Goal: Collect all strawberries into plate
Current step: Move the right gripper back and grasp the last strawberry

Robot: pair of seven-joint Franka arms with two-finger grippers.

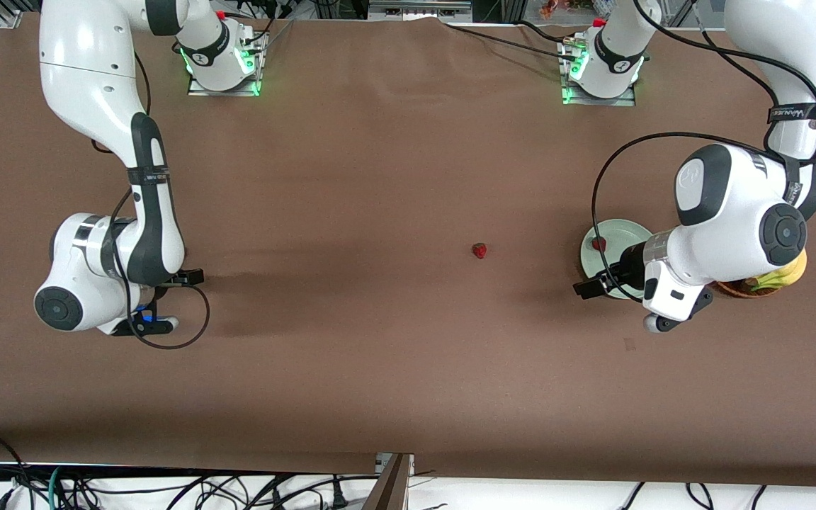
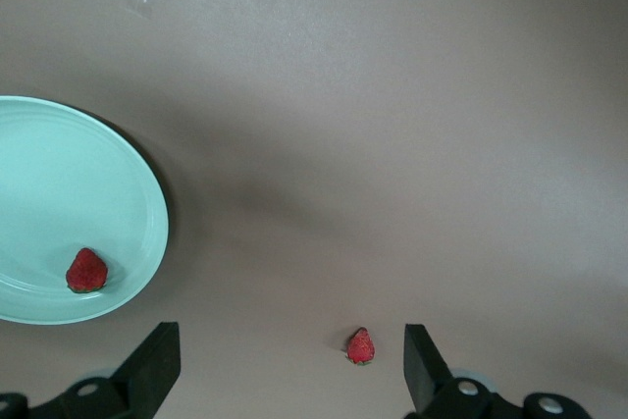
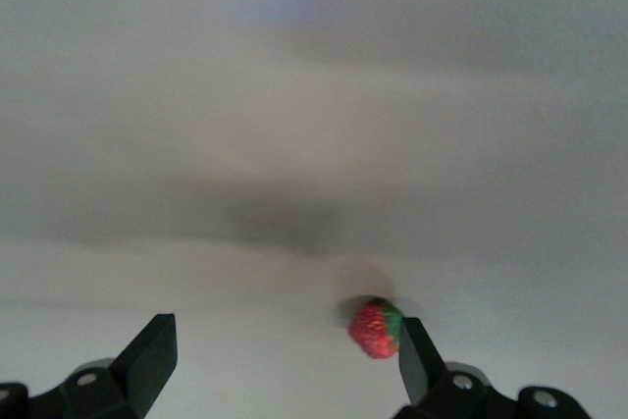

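Note:
The pale mint-green plate lies near the left arm's end of the table, with one strawberry in it. A second strawberry lies on the bare cloth toward the table's middle. The left wrist view shows the plate, the berry in it and the loose berry. My left gripper is open and empty, in the air by the plate's rim. My right gripper is open, low over the cloth, with a third strawberry below it. The right arm hides this berry in the front view.
A brown wicker basket with a banana stands next to the plate, mostly under the left arm. The right arm's hand hangs near the right arm's end of the table. Brown cloth covers the table.

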